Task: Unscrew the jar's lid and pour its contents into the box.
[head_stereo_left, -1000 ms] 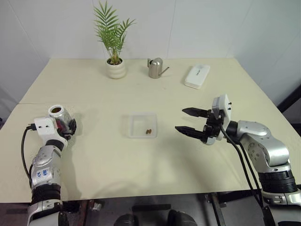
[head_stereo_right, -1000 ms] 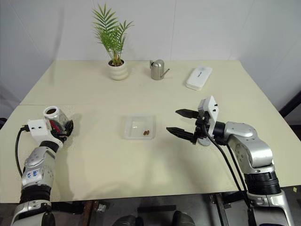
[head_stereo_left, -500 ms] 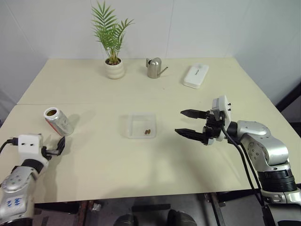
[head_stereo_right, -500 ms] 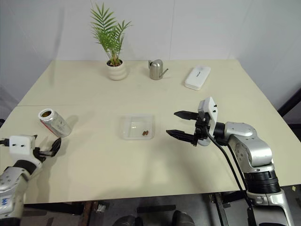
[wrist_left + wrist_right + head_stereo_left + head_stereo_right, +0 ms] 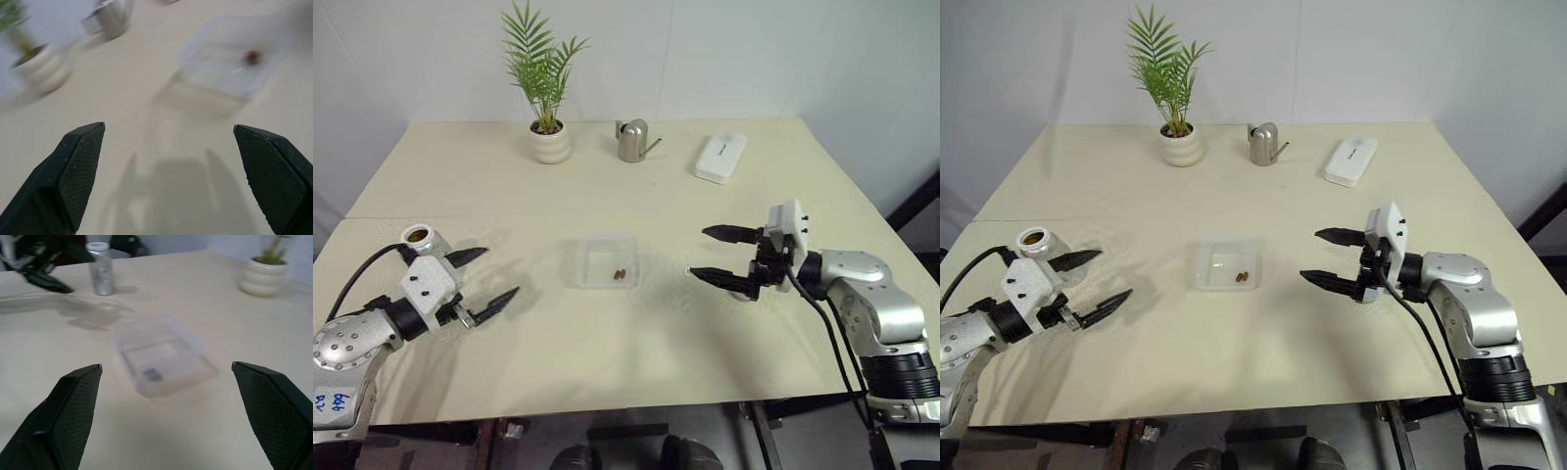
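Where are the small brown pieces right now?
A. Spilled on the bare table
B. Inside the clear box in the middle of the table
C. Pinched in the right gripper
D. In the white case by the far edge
B: two small brown pieces lie inside the clear box in the middle of the table, between the open left gripper and the open right gripper, which hold nothing.

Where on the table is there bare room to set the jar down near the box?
Bare tabletop lies between the box and the near edge, and between the box and the open left gripper. Beyond the box it is bare up to the potted plant, watering can and white case. Tightest spot: the jar beside the left gripper.
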Available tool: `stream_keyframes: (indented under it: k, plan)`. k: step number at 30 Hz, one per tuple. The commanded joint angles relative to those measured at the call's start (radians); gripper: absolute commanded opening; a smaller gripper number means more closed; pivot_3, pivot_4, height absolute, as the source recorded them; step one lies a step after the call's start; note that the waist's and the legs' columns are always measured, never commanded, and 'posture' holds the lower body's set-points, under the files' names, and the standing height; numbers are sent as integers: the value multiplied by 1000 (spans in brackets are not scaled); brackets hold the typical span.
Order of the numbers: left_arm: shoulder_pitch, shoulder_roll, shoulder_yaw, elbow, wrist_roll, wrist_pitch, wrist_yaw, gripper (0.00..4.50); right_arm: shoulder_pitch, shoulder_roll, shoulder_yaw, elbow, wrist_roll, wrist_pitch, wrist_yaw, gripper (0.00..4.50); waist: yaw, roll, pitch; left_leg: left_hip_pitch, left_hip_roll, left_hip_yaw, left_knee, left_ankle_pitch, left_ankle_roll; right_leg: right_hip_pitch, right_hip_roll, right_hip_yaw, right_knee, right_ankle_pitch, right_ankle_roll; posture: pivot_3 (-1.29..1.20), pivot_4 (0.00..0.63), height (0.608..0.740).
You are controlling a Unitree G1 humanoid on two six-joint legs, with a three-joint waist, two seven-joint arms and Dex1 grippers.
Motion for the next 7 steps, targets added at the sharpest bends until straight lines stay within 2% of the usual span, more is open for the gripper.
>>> stream_keyframes:
  k: [1,7]
  plan:
    - [-43,18,10,44,-30,-19,-61,4490,26,-23,-40,-39,14,-3,-6,4500,-1,0,0,0,1,1,0,0,0,0,1,0,0,0,0,0,150,740]
    - [-72,1,17,35,-51,11,-71,4490,40,-22,-55,-53,5,-29,-36,4500,0,0,0,1,1,1,0,0,0,0,1,1,1,0,0,0,150,740]
